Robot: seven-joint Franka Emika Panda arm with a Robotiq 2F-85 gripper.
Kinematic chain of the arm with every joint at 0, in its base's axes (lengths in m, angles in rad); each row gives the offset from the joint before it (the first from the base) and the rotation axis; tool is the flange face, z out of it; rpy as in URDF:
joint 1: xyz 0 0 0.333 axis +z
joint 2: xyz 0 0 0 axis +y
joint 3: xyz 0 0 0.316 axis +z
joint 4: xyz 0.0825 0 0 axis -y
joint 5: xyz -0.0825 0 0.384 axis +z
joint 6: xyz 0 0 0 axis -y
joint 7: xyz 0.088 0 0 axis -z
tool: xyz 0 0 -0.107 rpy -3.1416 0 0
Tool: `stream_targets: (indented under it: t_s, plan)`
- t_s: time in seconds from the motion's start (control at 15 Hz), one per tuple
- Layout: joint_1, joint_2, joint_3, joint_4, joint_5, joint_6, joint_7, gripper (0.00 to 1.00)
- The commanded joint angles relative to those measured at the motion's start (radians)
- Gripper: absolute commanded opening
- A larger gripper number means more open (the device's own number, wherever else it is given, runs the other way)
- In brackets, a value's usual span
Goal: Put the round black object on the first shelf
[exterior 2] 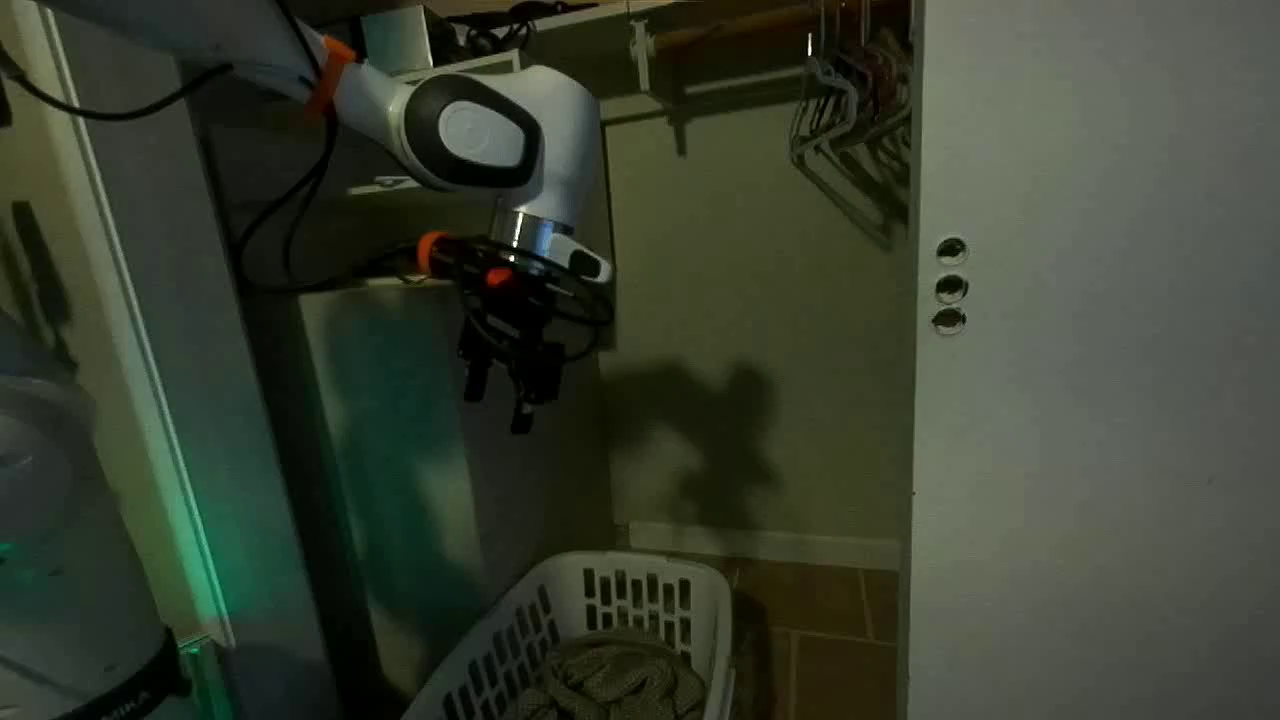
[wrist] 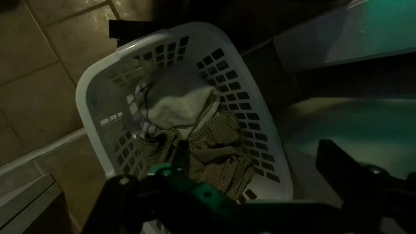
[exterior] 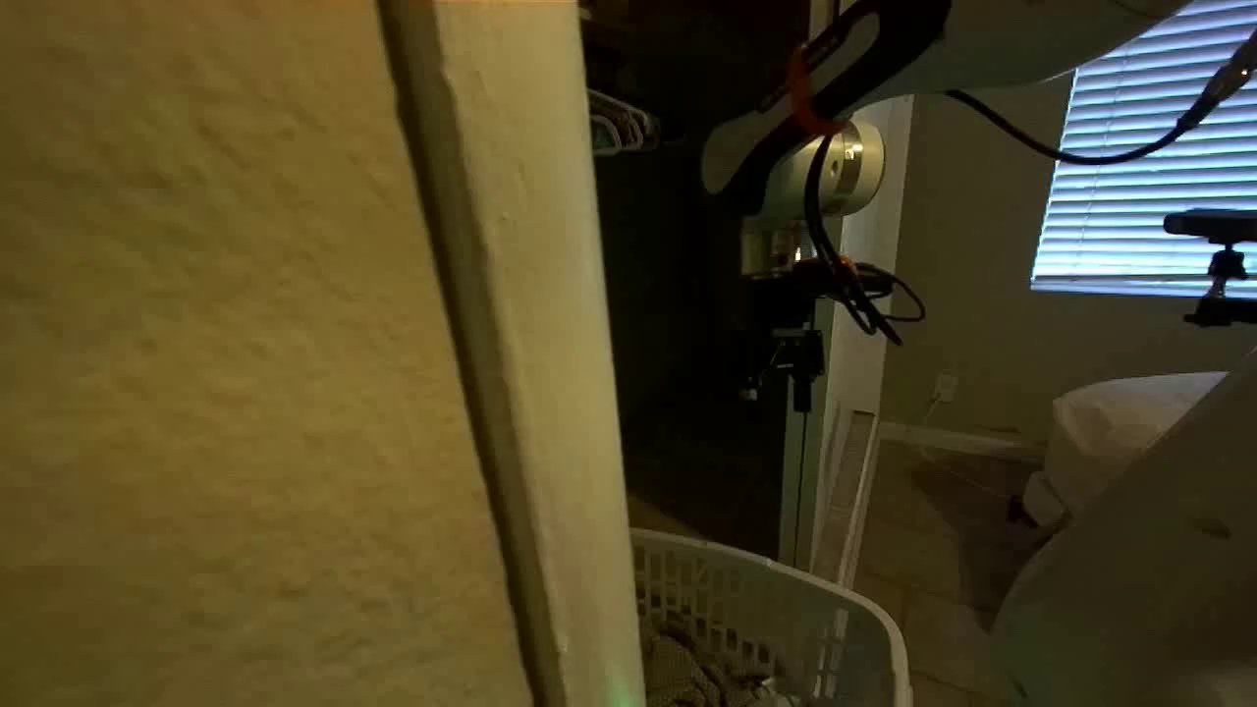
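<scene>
Jaws apart, empty, above the laundry basket (wrist: 265, 117); I can't spot the rd. black obj., so its dir. from them's unknown.

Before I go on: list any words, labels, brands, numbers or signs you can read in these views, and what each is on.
"MIKA": on the black band at the robot's base, in an exterior view; I can see no letters before it.
Unreadable: possible lettering on the arm's dark trim, too small and dark.
Nothing else is legible.
</scene>
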Motion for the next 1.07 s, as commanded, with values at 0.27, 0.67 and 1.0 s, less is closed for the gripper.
stream_targets:
  t_s: [0.27,0.67,1.0]
  plan:
    - [-0.029,0.003,0.027,0.002,0.008,-0.003,-0.008,1.00]
    - [-0.002,0.008,0.065,0.070,0.016,-0.011,-0.016,1.00]
    - [0.046,0.030,0.161,0.281,-0.029,0.004,-0.050,1.00]
